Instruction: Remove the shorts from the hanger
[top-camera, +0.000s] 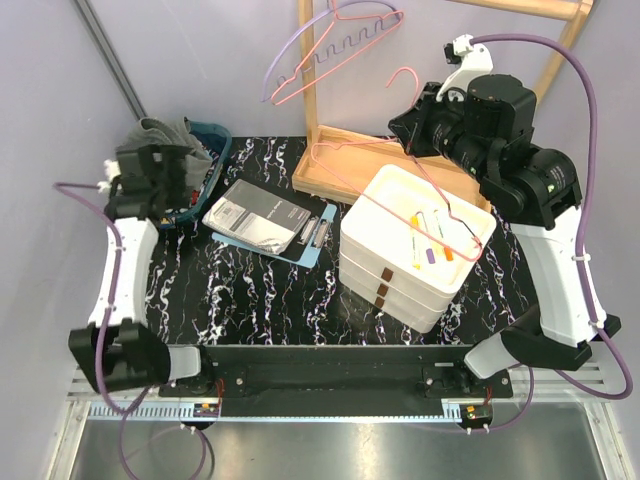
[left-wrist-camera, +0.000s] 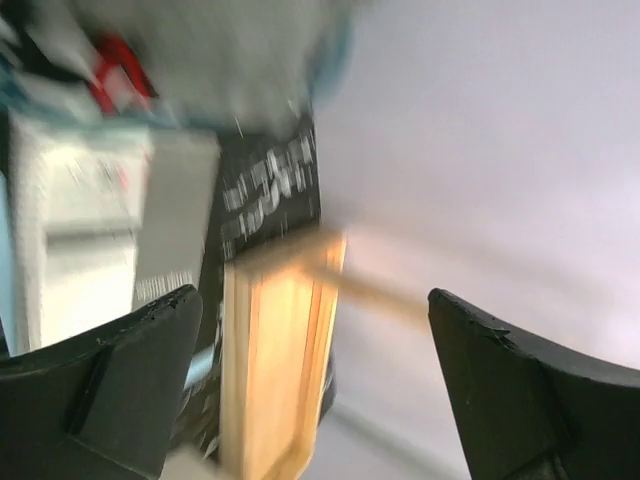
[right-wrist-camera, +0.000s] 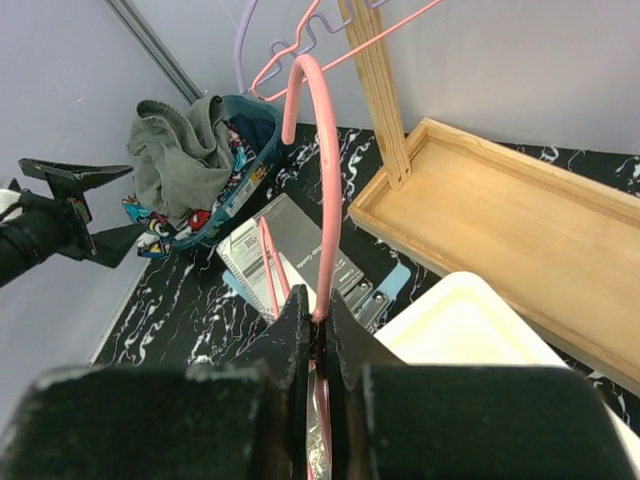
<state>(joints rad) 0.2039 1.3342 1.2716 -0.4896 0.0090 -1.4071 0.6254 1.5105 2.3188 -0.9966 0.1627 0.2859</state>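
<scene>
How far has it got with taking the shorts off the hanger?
Looks nearly finished. The shorts lie heaped in the basket, a grey pair on top, and no hanger in view carries cloth. The right end effector grips a bare pink hanger; the left end effector is open and empty. Probably only that hanger is left to put away.

Bright even light, soft shadows, left wrist view heavily motion-blurred, overhead and right wrist views sharp

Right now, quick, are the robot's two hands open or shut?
Left gripper: open, holding nothing.
Right gripper: closed on the pink hanger.
</scene>
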